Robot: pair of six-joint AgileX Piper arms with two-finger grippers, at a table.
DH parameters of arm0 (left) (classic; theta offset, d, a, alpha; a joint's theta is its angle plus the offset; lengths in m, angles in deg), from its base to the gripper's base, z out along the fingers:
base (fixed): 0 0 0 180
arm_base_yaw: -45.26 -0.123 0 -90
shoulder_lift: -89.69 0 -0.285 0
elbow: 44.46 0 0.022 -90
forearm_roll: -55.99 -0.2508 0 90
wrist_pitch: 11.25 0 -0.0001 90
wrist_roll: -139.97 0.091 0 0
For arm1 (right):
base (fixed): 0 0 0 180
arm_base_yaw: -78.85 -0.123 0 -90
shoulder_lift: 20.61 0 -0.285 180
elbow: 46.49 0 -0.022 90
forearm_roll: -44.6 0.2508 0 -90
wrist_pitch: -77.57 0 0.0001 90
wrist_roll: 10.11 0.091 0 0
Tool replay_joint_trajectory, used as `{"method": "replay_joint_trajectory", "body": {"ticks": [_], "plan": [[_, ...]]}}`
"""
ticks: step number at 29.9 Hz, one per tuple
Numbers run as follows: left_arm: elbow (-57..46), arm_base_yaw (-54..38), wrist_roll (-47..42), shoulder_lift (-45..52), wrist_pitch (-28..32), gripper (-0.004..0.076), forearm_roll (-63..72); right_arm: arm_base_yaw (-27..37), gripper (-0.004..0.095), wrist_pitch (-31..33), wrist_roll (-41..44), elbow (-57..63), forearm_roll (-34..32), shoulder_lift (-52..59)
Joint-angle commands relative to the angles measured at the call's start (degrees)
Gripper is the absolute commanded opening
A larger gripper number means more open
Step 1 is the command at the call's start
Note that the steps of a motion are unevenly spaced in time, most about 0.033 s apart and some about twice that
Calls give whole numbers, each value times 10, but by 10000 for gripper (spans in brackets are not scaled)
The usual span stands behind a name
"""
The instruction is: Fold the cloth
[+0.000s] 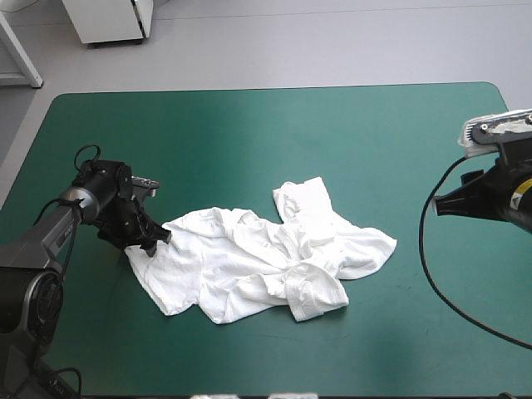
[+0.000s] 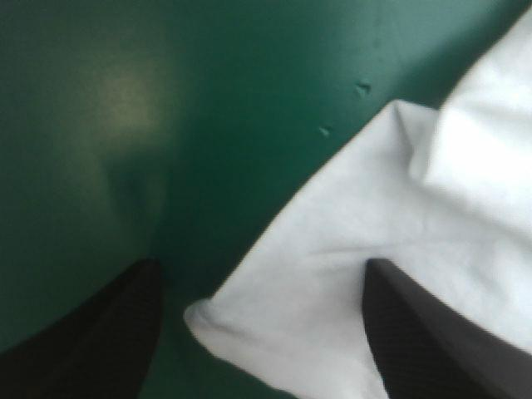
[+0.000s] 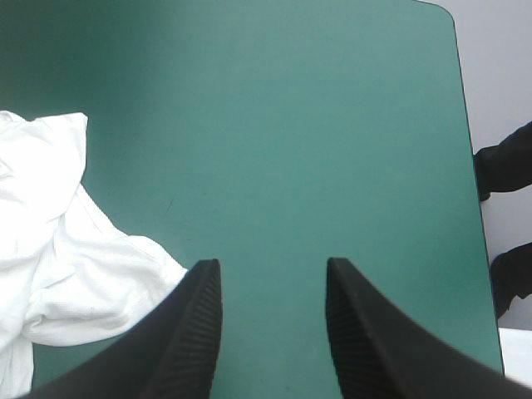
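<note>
- We see the T-shirt (image 1: 266, 262) lying crumpled and partly spread on the tabletop (image 1: 249, 133), a little toward 6 o'clock from the middle of the teal-green cover.
- It is a loose white heap with many creases. One sleeve sticks out toward 12 o'clock, and a rounded lobe of fabric reaches out toward 3 o'clock.
- The left tool (image 1: 154, 241) is low at the shirt's 9 o'clock edge, right on the fabric's border.
- From the left wrist view, the left tool (image 2: 262, 266) is spread wide. One of its black fingers (image 2: 416, 332) is over the white cloth and the other is over bare cover.
- A rounded corner of the shirt sits in the gap between them, and nothing is pinched. We cannot tell whether the fingers touch the cloth or only hang over it.
- The right tool (image 1: 440, 205) is out at the tabletop's 3 o'clock side, well apart from the shirt.
- In its own view, the right tool (image 3: 273, 264) is parted too, with only bare teal-green cover between and ahead of its fingers (image 3: 183, 332).
- The shirt's nearest lobe lies beside one of those fingers, off to the side of the gap.
- Neither tool is gripping anything. The shirt is unfolded, and all of it rests on the cover.
</note>
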Motion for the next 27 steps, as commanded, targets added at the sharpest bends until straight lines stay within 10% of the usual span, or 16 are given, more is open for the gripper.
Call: {"method": "replay_joint_trajectory", "body": {"ticks": [1,10,27], "plan": [[4,0,22,-5,9,468,40,0,387,-7,-6,18,-11,-1],[4,0,22,-9,28,-7,71,0,388,-27,-29,91,70,-96],[4,0,55,-8,29,-10,135,42,500,-66,-79,91,199,-351]]}}
